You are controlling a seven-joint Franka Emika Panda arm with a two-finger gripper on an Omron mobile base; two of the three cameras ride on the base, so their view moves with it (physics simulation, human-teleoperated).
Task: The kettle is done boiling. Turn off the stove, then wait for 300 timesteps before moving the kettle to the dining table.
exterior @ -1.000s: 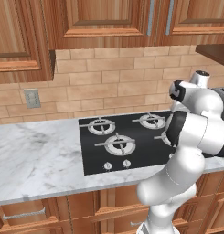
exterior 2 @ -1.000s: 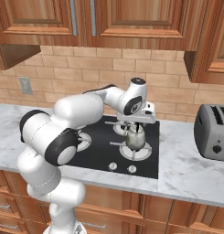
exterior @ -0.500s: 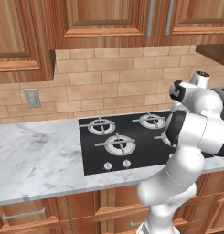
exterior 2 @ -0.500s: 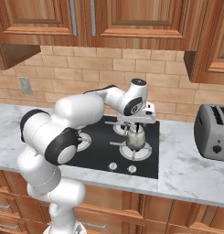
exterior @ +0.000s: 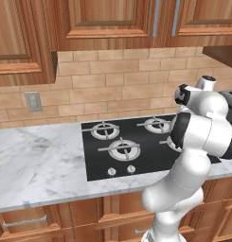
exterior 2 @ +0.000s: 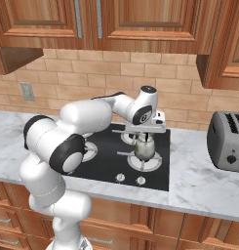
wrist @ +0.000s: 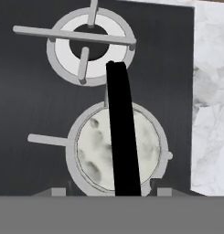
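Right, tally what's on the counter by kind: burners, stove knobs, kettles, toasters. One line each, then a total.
Burners: 4, on the stove; the kettle sits on the front right one
Stove knobs: 4, two left and two right
Kettles: 1, the kettle, right under the tool
Toasters: 1, the toaster on the marble right of the cooktop
Total: 10
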